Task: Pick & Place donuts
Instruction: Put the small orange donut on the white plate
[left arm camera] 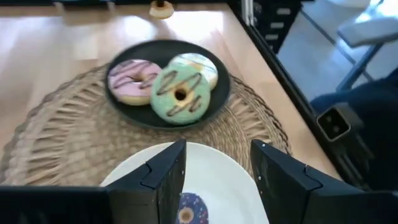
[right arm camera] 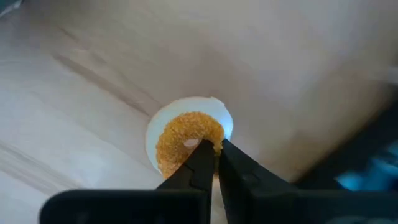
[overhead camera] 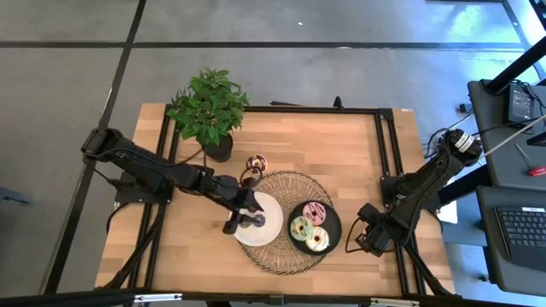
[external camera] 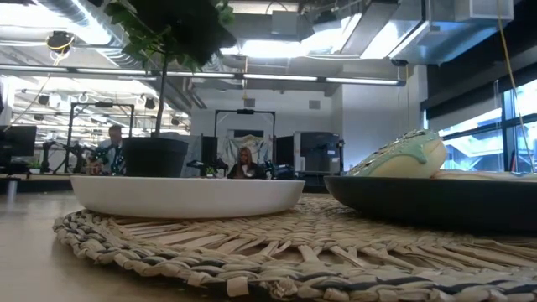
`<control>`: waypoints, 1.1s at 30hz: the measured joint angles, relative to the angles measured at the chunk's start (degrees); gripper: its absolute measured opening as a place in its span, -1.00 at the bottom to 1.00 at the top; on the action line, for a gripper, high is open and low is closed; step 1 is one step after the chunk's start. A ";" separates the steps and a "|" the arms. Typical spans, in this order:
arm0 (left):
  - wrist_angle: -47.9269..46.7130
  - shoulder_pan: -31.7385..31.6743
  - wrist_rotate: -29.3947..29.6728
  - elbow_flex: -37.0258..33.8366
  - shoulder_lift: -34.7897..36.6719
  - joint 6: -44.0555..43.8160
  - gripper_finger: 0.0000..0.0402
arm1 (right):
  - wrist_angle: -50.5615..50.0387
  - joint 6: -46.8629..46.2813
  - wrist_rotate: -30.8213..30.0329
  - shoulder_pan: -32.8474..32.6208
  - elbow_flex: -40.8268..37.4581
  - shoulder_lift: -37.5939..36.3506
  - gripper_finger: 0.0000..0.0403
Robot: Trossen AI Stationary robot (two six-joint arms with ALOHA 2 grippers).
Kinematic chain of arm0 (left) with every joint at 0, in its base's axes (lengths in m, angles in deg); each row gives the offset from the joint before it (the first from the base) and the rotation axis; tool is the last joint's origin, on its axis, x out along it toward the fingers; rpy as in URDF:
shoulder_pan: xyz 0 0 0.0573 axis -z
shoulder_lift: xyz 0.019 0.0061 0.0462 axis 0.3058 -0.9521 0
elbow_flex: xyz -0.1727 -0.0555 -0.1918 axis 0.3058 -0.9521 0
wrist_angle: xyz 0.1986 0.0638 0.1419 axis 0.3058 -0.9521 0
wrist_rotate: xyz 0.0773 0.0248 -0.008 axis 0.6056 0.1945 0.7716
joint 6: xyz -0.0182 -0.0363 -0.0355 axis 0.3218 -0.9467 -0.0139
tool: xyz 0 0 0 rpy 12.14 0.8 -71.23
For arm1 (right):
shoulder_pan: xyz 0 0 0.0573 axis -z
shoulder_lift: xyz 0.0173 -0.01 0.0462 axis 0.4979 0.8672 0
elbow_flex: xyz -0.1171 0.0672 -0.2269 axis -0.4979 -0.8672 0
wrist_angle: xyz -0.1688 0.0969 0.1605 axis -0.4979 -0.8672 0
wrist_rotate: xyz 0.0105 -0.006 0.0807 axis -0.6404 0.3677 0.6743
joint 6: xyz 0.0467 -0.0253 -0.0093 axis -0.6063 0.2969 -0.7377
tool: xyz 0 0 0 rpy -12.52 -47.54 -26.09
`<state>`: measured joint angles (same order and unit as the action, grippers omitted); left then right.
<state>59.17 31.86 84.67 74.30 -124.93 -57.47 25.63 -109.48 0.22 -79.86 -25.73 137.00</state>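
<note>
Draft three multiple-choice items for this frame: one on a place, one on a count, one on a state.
1. Where is the purple donut? A on the black plate; B on the white plate; C on bare table.
2. How many donuts lie on the black plate? A two; B three; C five.
3. How do the left gripper's fingers stand? A open; B shut on a donut; C out of view.
Answers: B, it lies on white china between the left fingers; B, the pink donut, green donut and cream donut; A, a gap shows.
</note>
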 joint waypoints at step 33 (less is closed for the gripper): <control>-3.37 3.60 7.95 0.00 6.06 -2.00 -0.13 | 38.96 85.45 -22.63 31.48 19.05 9.88 -0.90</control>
<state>55.80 35.46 92.62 74.30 -118.87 -59.47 64.59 -24.02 -22.41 -48.38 -6.68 146.88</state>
